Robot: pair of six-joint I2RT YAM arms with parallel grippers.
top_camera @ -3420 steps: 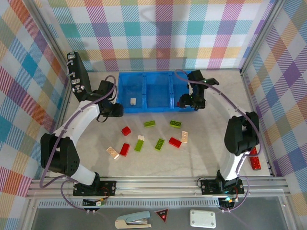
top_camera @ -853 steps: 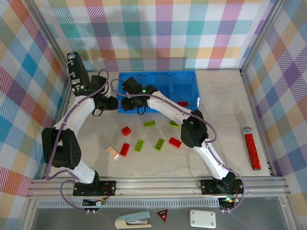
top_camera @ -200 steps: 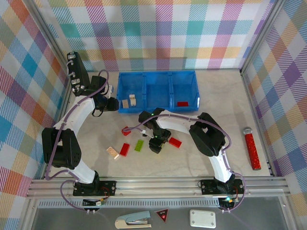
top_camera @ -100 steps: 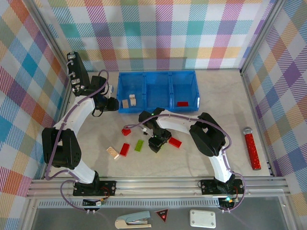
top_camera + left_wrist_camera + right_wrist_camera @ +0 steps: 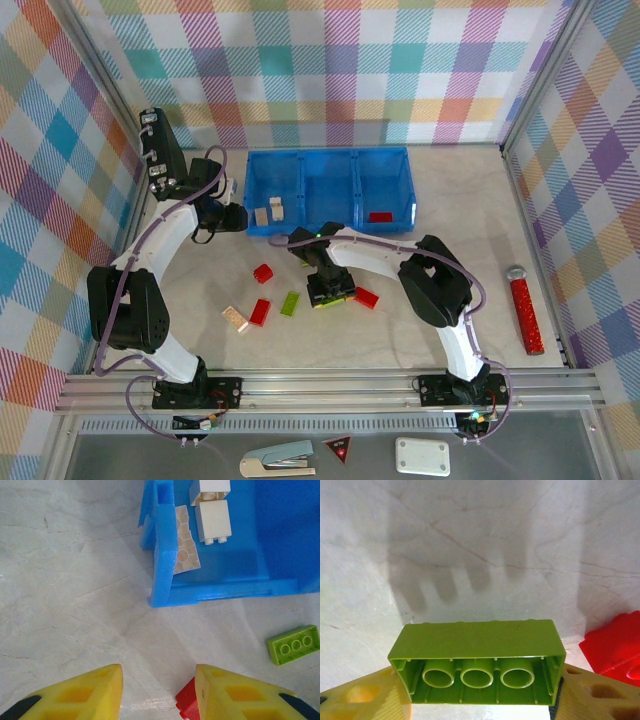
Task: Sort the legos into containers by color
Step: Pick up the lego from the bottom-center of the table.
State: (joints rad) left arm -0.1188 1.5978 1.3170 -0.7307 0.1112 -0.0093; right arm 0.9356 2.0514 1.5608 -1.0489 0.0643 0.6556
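The blue tray point(image 5: 327, 158) has three compartments: cream bricks point(image 5: 268, 211) lie in the left one and a red brick point(image 5: 380, 216) in the right one. My right gripper point(image 5: 330, 292) is shut on a lime green brick point(image 5: 477, 652), underside up, just above the table, casting a shadow. A red brick point(image 5: 615, 647) lies right beside it. My left gripper point(image 5: 157, 690) stands open by the tray's left corner point(image 5: 160, 580), a red brick point(image 5: 187, 700) at its right finger. Loose on the table: red bricks point(image 5: 263, 273) point(image 5: 259, 312) point(image 5: 365, 297), a green one point(image 5: 290, 304), a cream one point(image 5: 235, 319).
A red glittery stick point(image 5: 525, 310) lies at the far right. Checked walls close in the table on three sides. The right arm point(image 5: 370, 255) stretches across the table in front of the tray. Another green brick point(image 5: 294, 644) lies below the tray.
My right gripper has moved down and away from the tray and turned; the green brick now sits between its fingers. The left arm has not moved.
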